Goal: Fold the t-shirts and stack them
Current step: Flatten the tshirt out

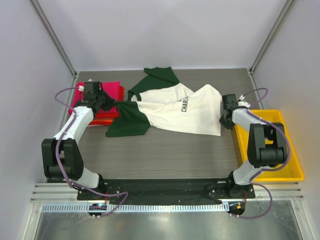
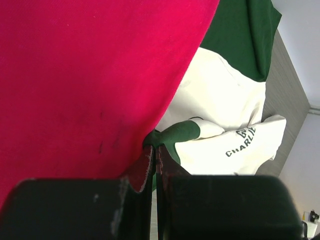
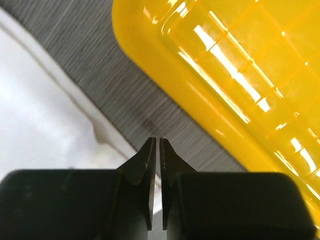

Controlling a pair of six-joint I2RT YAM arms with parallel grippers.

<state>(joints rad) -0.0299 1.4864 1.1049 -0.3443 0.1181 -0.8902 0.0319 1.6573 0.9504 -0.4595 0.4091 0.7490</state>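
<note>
The cream t-shirt [image 1: 170,112] lies crosswise, hem right, collar seemingly left

We count at least four shirts in all — one cream shirt [image 1: 165,117] lying open, one folded pink shirt [image 1: 111,90], one folded red shirt [image 1: 105,119] and one folded orange shirt. Of trays we see just one, a yellow tray [image 1: 292,160], and there is one grey table [image 1: 175,155]. The arms number two — one left arm [image 1: 75,125] and one right arm [image 1: 265,145].
</note>
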